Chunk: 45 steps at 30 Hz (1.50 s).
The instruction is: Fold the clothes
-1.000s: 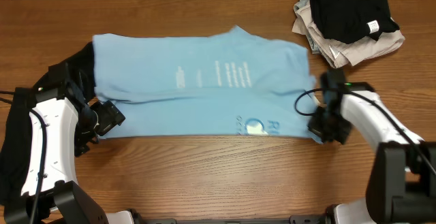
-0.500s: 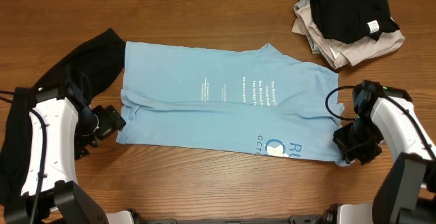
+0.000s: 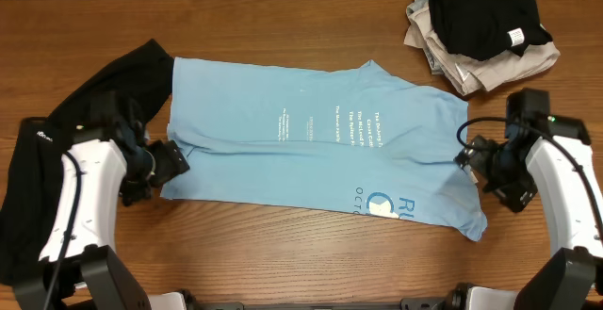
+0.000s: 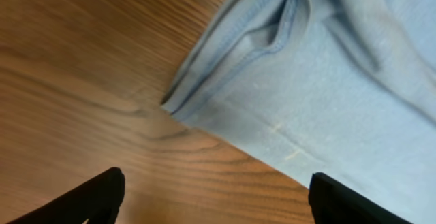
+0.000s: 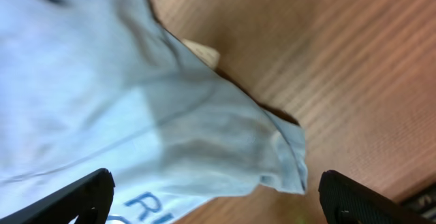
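Observation:
A light blue T-shirt with printed lettering lies folded lengthwise across the wooden table. My left gripper is open at the shirt's left edge. In the left wrist view its fingers are spread over bare wood, and the shirt's hemmed corner lies just ahead of them. My right gripper is open at the shirt's right edge. In the right wrist view the loose, rumpled shirt corner lies between and ahead of the spread fingers, and nothing is gripped.
A black garment lies crumpled at the left, under and behind the left arm. A pile of folded clothes, black on top of beige, sits at the back right corner. Bare wood runs along the front edge.
The shirt slid right while the right gripper held it. The right gripper has now opened, dropped the shirt's corner and moved back a little. The left gripper moved in to the shirt's left edge.

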Available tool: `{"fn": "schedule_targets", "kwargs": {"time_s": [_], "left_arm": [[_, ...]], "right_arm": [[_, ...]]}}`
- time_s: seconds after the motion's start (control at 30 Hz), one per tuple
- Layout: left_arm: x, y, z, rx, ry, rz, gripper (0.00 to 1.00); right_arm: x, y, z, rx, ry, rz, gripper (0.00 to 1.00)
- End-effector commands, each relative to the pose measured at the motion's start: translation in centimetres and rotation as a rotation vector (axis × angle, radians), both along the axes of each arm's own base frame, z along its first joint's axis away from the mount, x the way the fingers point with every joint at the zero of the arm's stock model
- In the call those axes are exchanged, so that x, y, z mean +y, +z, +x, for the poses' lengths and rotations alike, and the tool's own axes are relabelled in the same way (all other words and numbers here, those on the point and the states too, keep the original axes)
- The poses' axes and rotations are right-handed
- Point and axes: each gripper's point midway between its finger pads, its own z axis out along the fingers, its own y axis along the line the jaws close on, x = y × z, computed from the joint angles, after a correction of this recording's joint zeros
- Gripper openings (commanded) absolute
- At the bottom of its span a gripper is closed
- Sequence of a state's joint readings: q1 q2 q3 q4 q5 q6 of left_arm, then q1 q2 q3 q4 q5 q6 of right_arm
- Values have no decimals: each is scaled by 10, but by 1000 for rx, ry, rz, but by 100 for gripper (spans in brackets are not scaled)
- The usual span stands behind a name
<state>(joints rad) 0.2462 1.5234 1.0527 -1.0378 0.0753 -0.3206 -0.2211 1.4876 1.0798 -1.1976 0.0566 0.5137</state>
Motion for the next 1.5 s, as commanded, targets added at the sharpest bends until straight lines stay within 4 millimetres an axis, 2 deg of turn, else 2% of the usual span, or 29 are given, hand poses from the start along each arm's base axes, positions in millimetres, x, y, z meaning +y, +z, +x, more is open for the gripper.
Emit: {"fn": "schedule_targets", "kwargs": {"time_s": [0.0,0.1,0.13,0.17,0.23,0.27,0.43,0.53,0.63,0.77,0.87,0.97,1.1,1.23,1.3,1.37,1.4,1.47], "left_arm": [[-12,-21,-10,22,-29,-24,82],[-14,-38,-11,0,4,-29,57],[-15,-42,-9,-15,12,-35,39],[-17,-46,-6,-37,14,-45,32],[-17,-54,-1,-73,12,-44,11],[-16,-57,1,-89,12,-40,4],[-13,-73,9,-167,7,-13,4],[-13,-80,2,-152,30,-11,4],[-7,-84,-15,-80,113,21,4],[6,-87,-53,76,275,98,4],[12,-86,-74,160,318,132,4],[16,-84,-88,213,329,147,4],[8,-83,-98,257,335,102,4],[-5,-75,-90,248,278,18,4],[-18,-64,-68,178,129,-86,4],[-25,-47,-47,111,55,-150,4],[-24,-32,-33,81,47,-155,6],[-20,-11,-18,43,18,-144,14]], "right_arm": [[5,21,20,-98,75,32,99],[14,23,30,-147,107,85,96],[16,24,33,-159,108,96,95],[18,25,36,-176,111,108,95],[22,26,42,-203,115,131,95],[23,27,44,-212,117,139,95],[25,28,47,-227,121,150,95],[25,28,47,-226,126,149,95],[25,28,47,-228,139,147,95],[25,28,47,-228,142,147,95],[25,28,47,-228,142,147,95],[25,28,47,-227,150,146,95],[26,27,43,-214,187,146,95],[29,31,42,-216,223,156,95],[31,42,44,-235,254,163,95],[30,57,48,-265,269,151,95],[30,72,52,-285,287,142,95],[32,92,55,-307,321,131,96]]}}
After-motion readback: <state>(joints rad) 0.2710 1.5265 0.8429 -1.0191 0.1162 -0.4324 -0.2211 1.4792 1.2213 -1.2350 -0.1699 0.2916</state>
